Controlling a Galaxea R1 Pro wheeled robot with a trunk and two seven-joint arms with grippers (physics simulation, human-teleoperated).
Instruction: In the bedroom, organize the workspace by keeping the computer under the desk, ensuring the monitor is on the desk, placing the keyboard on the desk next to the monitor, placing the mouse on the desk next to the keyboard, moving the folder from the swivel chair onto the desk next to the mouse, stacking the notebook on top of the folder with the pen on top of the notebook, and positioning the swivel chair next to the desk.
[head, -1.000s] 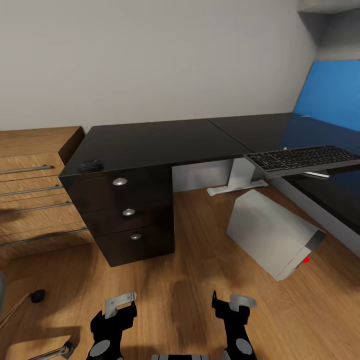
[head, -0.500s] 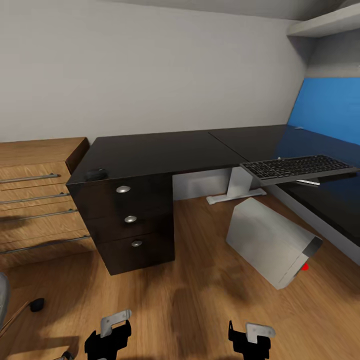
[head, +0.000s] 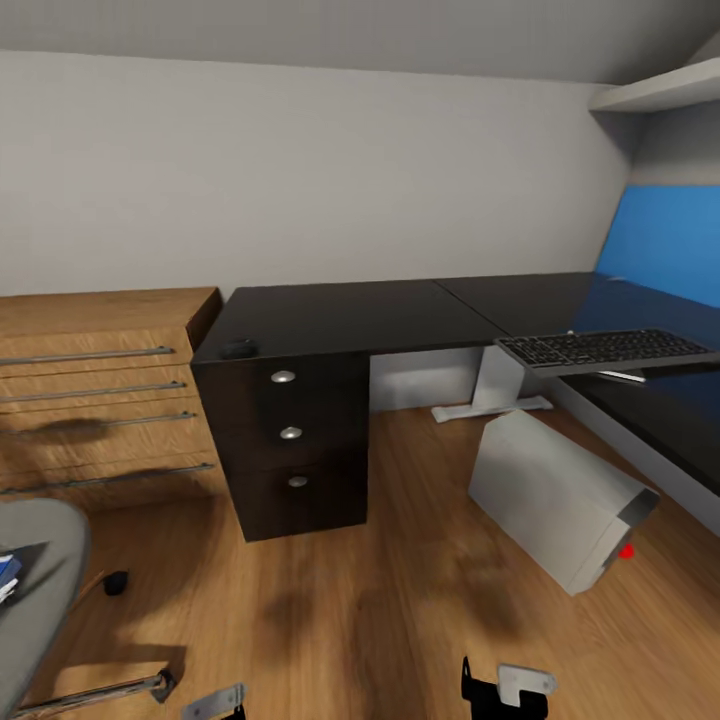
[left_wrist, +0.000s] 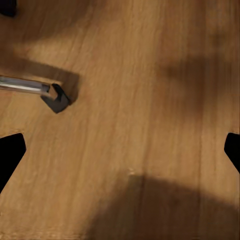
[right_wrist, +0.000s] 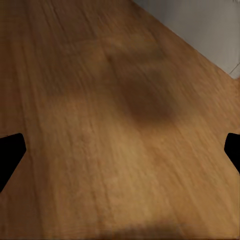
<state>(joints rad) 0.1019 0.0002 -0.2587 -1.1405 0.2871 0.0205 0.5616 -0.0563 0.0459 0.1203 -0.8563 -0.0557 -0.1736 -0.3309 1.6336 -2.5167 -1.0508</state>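
Both grippers, left (left_wrist: 120, 150) and right (right_wrist: 120, 150), are spread wide and empty over floor (transit pose). Keyboard (head: 603, 349) overhangs desk (head: 350, 315); computer (head: 560, 498) lies tilted beside it.

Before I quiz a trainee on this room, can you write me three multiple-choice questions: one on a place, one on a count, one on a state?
1. Where is the mouse?
A. on the floor
B. on the desk corner above the drawers
C. on the chair

2. How many round knobs show on the desk's drawer unit?
A. one
B. three
C. five

3. How does the computer sit?
A. on the floor, tilted over
B. upright on the desk
C. hanging from the wall

Answers:
1 B, the small black lump lies at the desk's near left corner.
2 B, three silver knobs stand in a column.
3 A, the grey tower leans on the wooden floor under the keyboard.
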